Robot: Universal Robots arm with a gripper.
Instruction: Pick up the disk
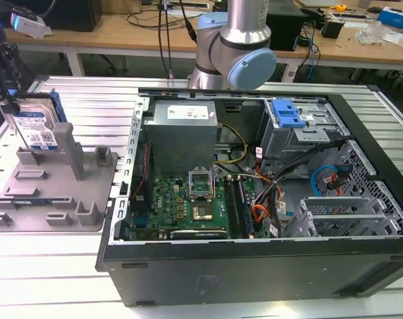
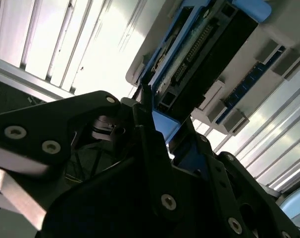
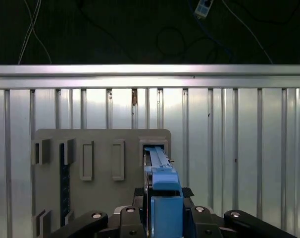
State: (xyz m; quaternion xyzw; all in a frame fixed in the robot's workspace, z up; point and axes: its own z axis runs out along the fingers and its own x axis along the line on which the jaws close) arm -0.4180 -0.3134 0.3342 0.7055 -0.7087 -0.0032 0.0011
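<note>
At the exterior view's left, the disk (image 1: pixel 36 126) stands on edge in the grey moulded tray (image 1: pixel 52 193), at the tray's far end beside an upright post, with its white-and-blue label facing the camera and the dark gripper (image 1: pixel 3 80) reaching down onto its upper edge. In the first wrist view the gripper (image 3: pixel 162 210) has its fingers set to either side of the disk's (image 3: pixel 160 171) blue-railed edge, and in the second wrist view the fingers lie against the rails, so it looks clamped on the disk, which is seated in its slot or barely out of it. A metal-cased drive like this should be stiff and fairly heavy for its size, with smooth sides that could slip, and it will not like knocks; the plastic rails along the narrow edges look like the sound place to hold, clear of the connector end. Another of the tray's slots holds a thin, dark blue strip like a memory stick; the rest look empty. To the exterior view's right, on the same ribbed metal surface (image 1: pixel 68 266), lies the open computer case (image 1: pixel 255 279), holding a motherboard (image 1: pixel 188 206), a power supply (image 1: pixel 181 133), cables and a blue drive caddy (image 1: pixel 286 113).
</note>
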